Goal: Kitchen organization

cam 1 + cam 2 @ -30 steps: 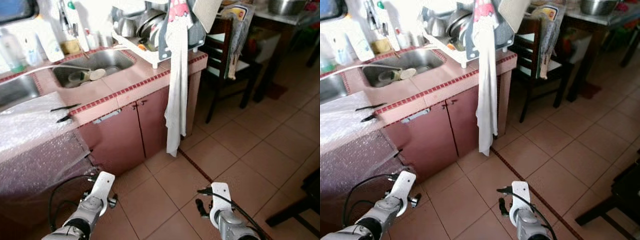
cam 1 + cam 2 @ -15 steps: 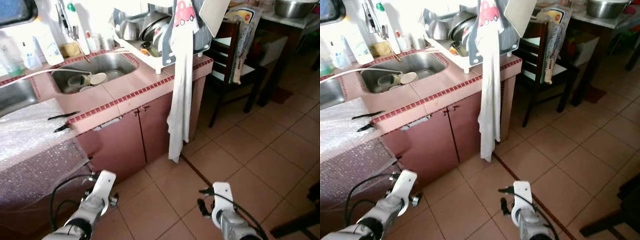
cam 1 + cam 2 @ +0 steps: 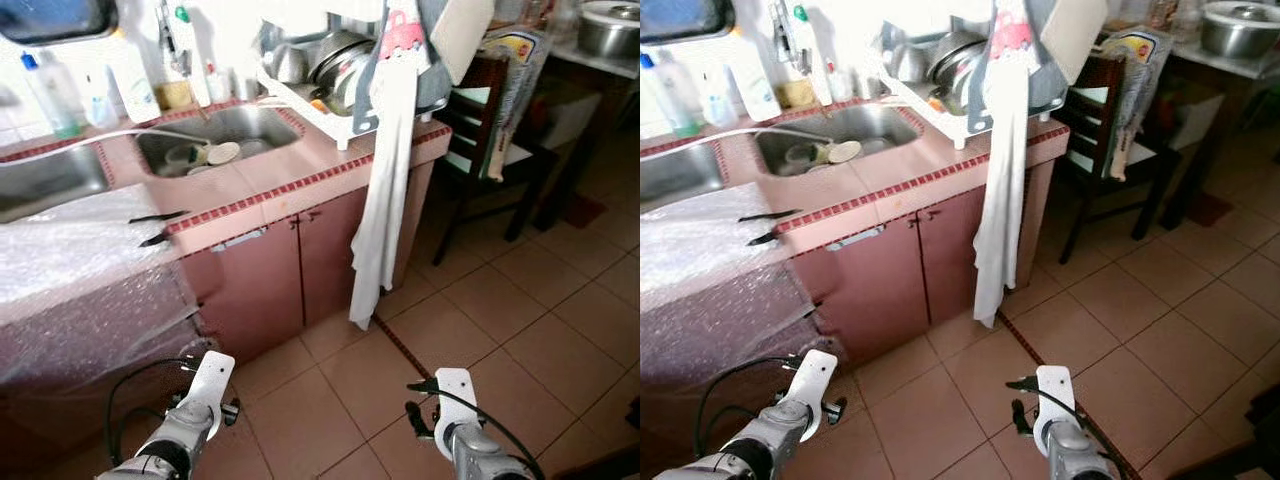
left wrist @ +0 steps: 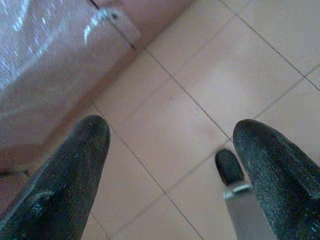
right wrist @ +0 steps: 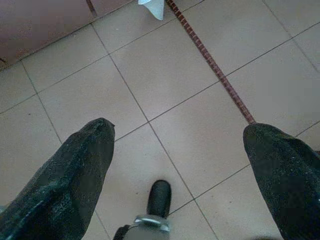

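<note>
Left eye view, pink tiled counter [image 3: 260, 185] bearing steel sink [image 3: 215, 135], white cloth [image 3: 385, 190] hanging, left gripper [image 4: 170, 165] and right gripper [image 5: 177, 175] hanging spread wide, empty, over glossy beige floor tiles [image 3: 470, 300].

Beige floor tiles [image 3: 470, 300] are catching soft daylight, a dark red strip [image 5: 212, 62] running across them. A pink-tiled counter [image 3: 270, 180] is standing over reddish cabinet doors [image 3: 290, 265] — a dark wooden chair [image 3: 480, 150] is sitting just beside its end.

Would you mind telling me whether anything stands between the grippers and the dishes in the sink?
Both grippers, left and right, hang open over bare floor tiles. The dishes lie in the sink, up behind the pink counter edge; nothing else intervenes.
</note>
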